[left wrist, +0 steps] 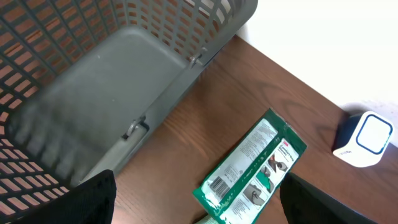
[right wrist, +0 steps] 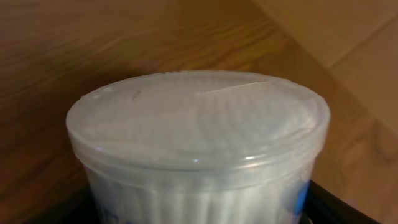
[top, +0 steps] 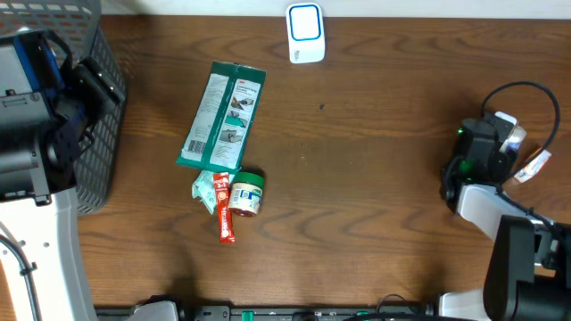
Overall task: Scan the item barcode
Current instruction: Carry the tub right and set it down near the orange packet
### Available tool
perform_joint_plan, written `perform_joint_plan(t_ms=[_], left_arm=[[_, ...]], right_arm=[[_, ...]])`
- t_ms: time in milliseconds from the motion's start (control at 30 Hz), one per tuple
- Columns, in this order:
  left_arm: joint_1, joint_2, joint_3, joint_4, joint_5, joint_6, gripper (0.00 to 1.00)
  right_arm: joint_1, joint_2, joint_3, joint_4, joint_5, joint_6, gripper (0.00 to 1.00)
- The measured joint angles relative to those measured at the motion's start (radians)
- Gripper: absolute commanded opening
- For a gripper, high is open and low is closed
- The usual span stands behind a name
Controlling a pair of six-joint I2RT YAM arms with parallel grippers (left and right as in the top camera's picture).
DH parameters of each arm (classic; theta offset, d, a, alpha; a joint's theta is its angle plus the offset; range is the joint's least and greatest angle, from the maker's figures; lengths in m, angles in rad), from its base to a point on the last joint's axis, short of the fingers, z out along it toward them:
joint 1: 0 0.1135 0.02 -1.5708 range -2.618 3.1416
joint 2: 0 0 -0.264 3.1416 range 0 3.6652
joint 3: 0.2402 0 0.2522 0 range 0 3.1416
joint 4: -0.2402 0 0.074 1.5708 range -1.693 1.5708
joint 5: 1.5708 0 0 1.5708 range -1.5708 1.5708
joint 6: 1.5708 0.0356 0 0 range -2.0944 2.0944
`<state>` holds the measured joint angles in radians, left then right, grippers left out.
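cotton swab tub (right wrist: 199,143) is seen close up in the right wrist view, a clear plastic tub with a flat lid, packed with white swabs. it is clamped between the jaws of the right gripper (right wrist: 199,214), whose dark fingers (right wrist: 339,205) are seen only at the lower corners of the frame. brown wood of the table (right wrist: 124,37) is blurred behind it.

in the left wrist view the left gripper (left wrist: 199,208) is held with its jaws wide apart and nothing between them. a grey basket (left wrist: 124,74) is seen beneath and beyond it, at the table's left edge. a green package (left wrist: 252,168) is laid flat on the wood beside the basket, printed side up. a white scanner (left wrist: 364,140) with a blue-framed window is stood further off, by the far edge.

in the overhead view the left gripper is placed over the basket at the left edge, and the right gripper near the right edge; the tub cannot be made out clearly there. the green package is laid left of the table's middle, with a small green-lidded jar (top: 246,194), a red sachet (top: 226,214) and a pale green pouch (top: 204,189) bunched at its near end. the scanner is set at the far edge, well apart from the right gripper.
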<state>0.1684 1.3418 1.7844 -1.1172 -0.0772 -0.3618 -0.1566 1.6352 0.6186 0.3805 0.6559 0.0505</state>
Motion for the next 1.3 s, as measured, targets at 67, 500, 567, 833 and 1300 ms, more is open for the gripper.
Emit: perform_joint_plan(t_ms=[67, 500, 567, 833, 1300], left_arm=[[0.000, 0.000, 0.000, 0.000, 0.000, 0.000, 0.81], [0.000, 0.000, 0.000, 0.000, 0.000, 0.000, 0.81], [0.000, 0.000, 0.000, 0.000, 0.000, 0.000, 0.82], [0.000, 0.000, 0.000, 0.000, 0.000, 0.000, 0.81], [0.000, 0.000, 0.000, 0.000, 0.000, 0.000, 0.81]], right_arm=[[-0.034, 0.017, 0.000, 0.026, -0.045, -0.021, 0.01], [-0.071, 0.066, 0.000, 0.088, -0.171, -0.212, 0.63], [-0.071, 0.066, 0.000, 0.089, -0.169, -0.217, 0.67], [-0.071, 0.057, 0.000, 0.056, -0.163, -0.212, 0.99], [-0.071, -0.163, -0.001, -0.078, -0.163, -0.207, 0.99]])
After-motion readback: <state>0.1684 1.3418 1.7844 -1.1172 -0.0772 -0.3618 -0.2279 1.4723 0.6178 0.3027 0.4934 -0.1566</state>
